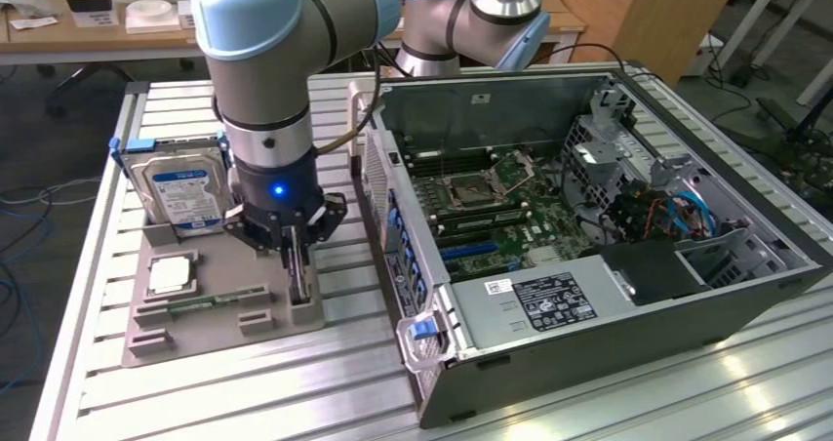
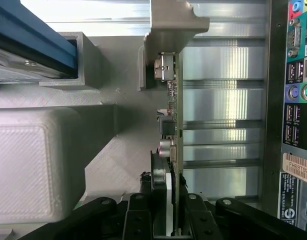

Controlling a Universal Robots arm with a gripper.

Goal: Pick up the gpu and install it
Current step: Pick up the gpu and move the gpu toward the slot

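Observation:
The gpu (image 1: 302,287) stands on edge in a slotted holder at the grey fixture tray's (image 1: 215,341) side nearest the open computer case (image 1: 729,295). My gripper (image 1: 296,258) comes straight down on its top edge. In the wrist view the gpu (image 2: 172,112) shows edge-on as a thin green board with silvery connectors. My gripper (image 2: 169,202) is shut on it, with a black finger (image 2: 158,172) pressed against each face. The far end of the card rests in a grey holder post (image 2: 168,30).
On the tray are a hard drive (image 1: 182,192) standing upright, a processor (image 1: 172,275) and a memory stick (image 1: 202,305). The case lies open with its motherboard (image 1: 489,202) and a blue slot (image 1: 475,249) exposed. Its rear port panel (image 2: 296,100) is close beside the card.

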